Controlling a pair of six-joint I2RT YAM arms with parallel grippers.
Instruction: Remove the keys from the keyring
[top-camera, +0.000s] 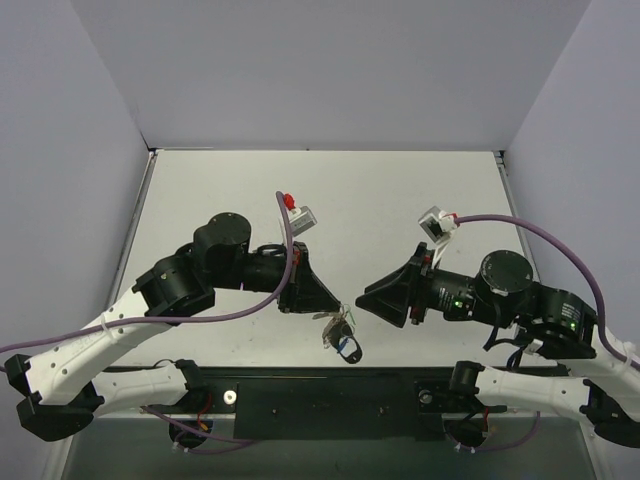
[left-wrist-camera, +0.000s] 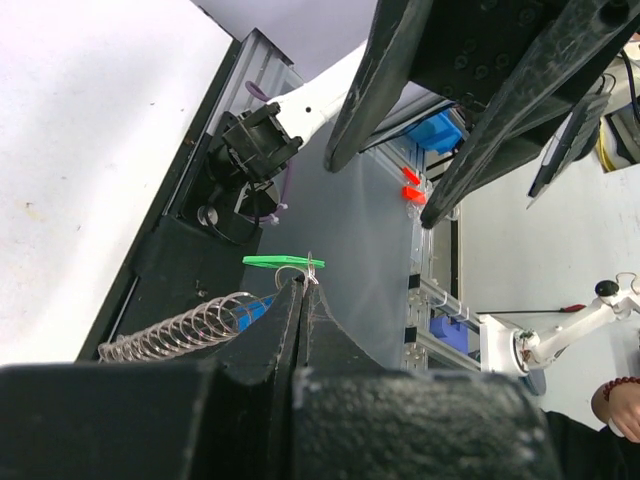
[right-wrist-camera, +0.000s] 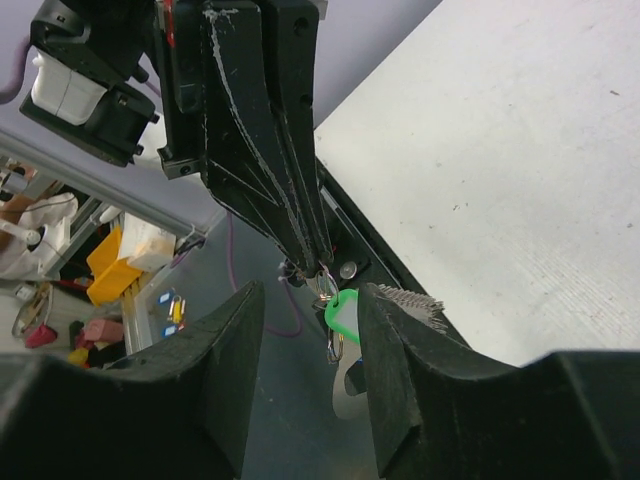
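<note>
My left gripper (top-camera: 333, 308) is shut on a thin wire ring of the keyring (top-camera: 340, 333) and holds the bunch in the air over the table's near edge. In the left wrist view the shut fingertips (left-wrist-camera: 303, 282) pinch the ring, with the green tag (left-wrist-camera: 285, 262) just beyond and the blue tag (left-wrist-camera: 255, 311) and a silver coil (left-wrist-camera: 175, 332) to the left. My right gripper (right-wrist-camera: 312, 300) is open, its jaws either side of the hanging green tag (right-wrist-camera: 342, 312) and small rings (right-wrist-camera: 337, 345) without touching them. I cannot pick out the keys.
The white table (top-camera: 330, 200) stretches behind both arms. The black base rail (top-camera: 320, 390) lies under the hanging bunch. The left gripper's fingers (right-wrist-camera: 280, 180) fill the upper middle of the right wrist view. Shelving and bins (left-wrist-camera: 440, 130) stand beyond the table edge.
</note>
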